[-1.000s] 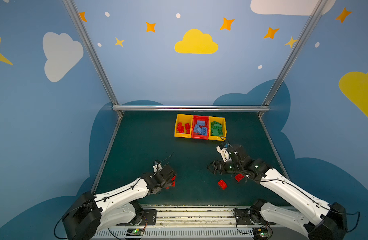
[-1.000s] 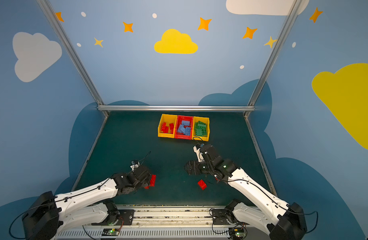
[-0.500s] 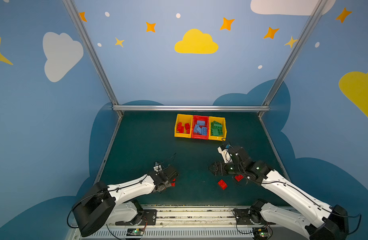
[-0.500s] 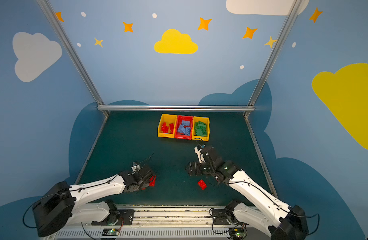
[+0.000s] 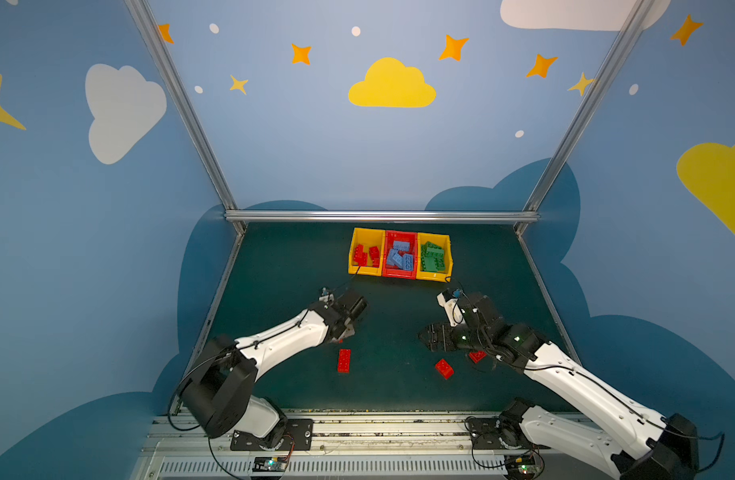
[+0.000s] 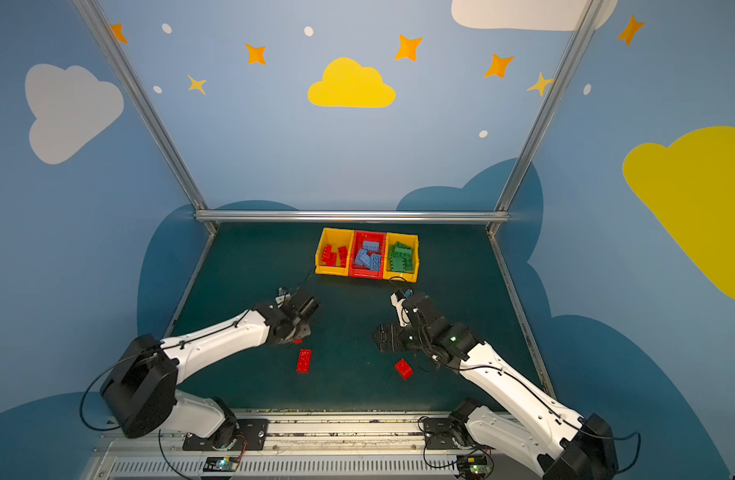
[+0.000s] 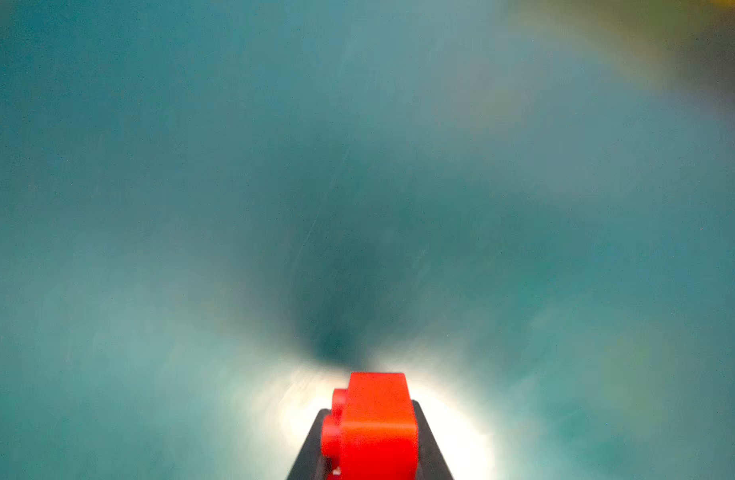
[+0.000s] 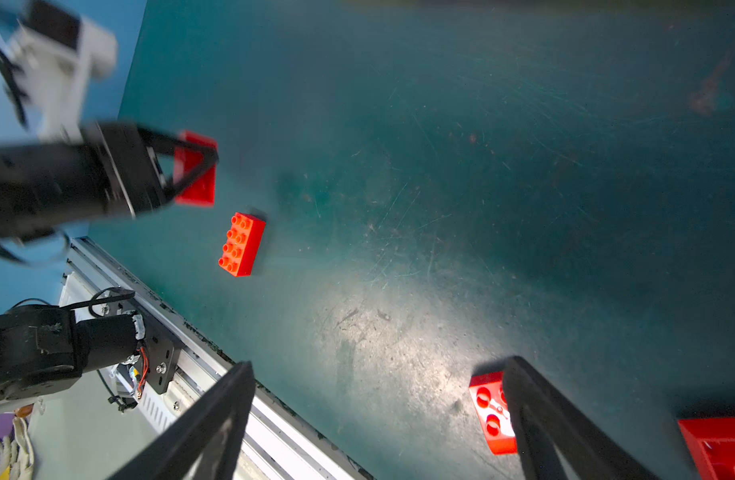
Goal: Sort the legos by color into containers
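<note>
My left gripper [image 7: 369, 409] is shut on a small red lego [image 7: 376, 436], held above the green mat; in the right wrist view the same gripper [image 8: 197, 166] pinches that brick [image 8: 195, 187]. In both top views only a red sliver [image 5: 340, 341] shows under the left gripper [image 5: 345, 332]. My right gripper [image 5: 425, 338] [image 8: 380, 365] is open and empty, low over the mat. Loose red legos lie at the front: a long one [image 5: 344, 360] [image 8: 241, 244], one [image 5: 444, 368] [image 8: 492, 411] beside a right finger, and one [image 5: 477, 356] half under the right arm.
The containers stand in a row at the back: a yellow bin [image 5: 363, 271] with red legos, a red bin [image 5: 399, 273] with light blue ones, a yellow bin [image 5: 433, 276] with green ones. A metal rail [image 8: 274, 419] edges the mat's front.
My left gripper has shut on the small red lego and risen away from the front, uncovering the long red brick on the mat. The right gripper stayed open, barely shifting.
</note>
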### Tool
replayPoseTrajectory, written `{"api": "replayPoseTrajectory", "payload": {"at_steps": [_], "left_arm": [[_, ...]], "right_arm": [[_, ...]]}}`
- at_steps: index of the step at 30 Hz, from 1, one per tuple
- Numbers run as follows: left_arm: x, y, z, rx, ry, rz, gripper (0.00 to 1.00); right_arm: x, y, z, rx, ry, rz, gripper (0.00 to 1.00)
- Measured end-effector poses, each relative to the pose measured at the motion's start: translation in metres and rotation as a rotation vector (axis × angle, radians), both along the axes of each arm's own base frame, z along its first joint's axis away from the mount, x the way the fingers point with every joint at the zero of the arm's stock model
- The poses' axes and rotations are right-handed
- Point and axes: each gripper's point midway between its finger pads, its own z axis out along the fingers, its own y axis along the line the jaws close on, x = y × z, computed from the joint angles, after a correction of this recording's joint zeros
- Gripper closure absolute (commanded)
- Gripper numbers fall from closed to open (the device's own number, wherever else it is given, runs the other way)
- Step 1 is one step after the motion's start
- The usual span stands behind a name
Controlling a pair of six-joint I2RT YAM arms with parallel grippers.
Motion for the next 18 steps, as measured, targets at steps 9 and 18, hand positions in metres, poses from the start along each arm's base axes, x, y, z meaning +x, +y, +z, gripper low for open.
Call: {"api": "replayPoseTrajectory", "payload": {"at_steps": [9,18], "left_arm": [[0.173,-0.053,0.062,-0.043,-0.145,-0.064,0.83],[0.305,-0.091,0.048,-0.057,-0.238,-0.150,0.49]], "right_arm": [[0.016,-0.005,-0.005,0.014,0.020,-0.046,0.09],[0.035,-0.010,-0.030,0.013,0.117,-0.100,0.09]]}}
